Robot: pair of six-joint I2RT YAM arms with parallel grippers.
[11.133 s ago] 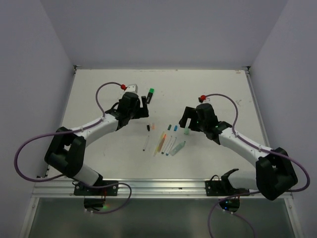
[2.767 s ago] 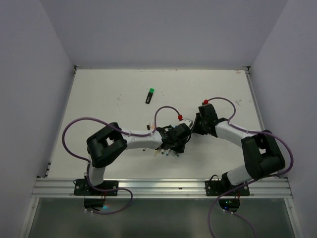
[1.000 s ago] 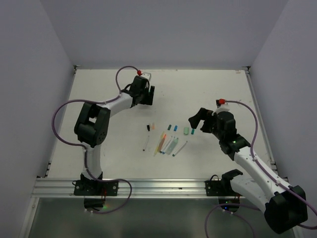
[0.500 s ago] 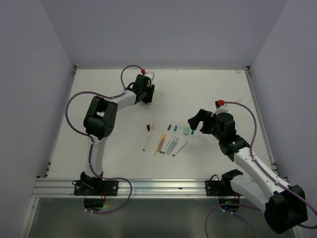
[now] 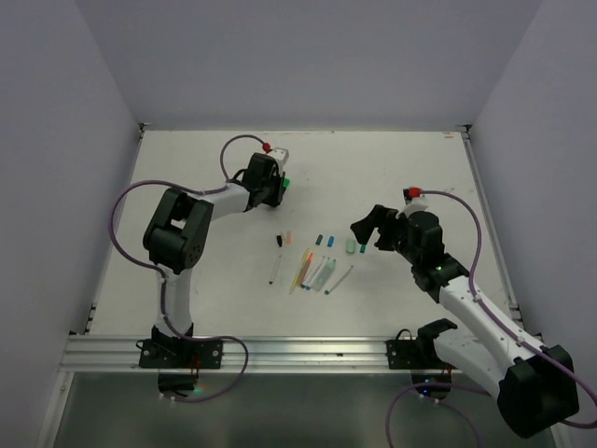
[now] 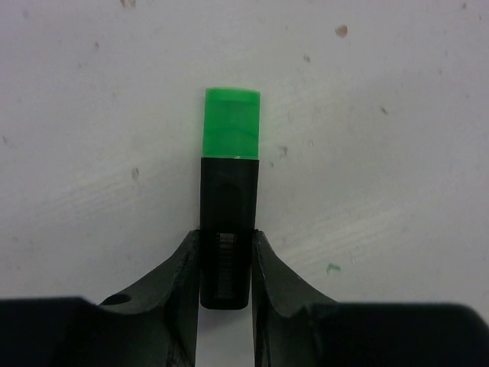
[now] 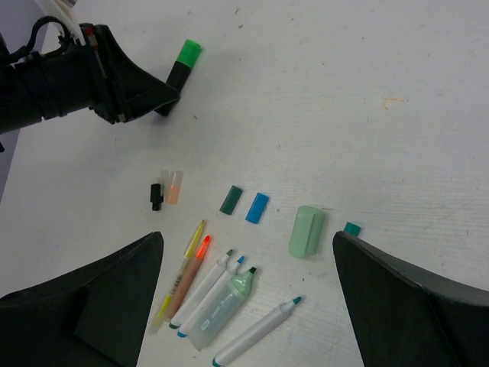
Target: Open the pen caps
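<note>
left wrist view: closed with the left pincer (image 6: 227, 246) onto the rear end of a black highlighter barrel (image 6: 228, 191), one finger pressed to each side. lying flat on the table (image 6: 382, 153), long axis straight ahead of the pincer, with the bright green cap (image 6: 232, 122) seated on the far end, clear of the fingers. likely calls for a pull on that cap along the axis. as for the right pincer (image 7: 247, 235): wide open, empty, above the uncapped pens (image 7: 221, 298), well apart from the cap.

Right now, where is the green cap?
Top view: back left of the table, the green cap sits on the black marker between the left gripper's fingers.
</note>
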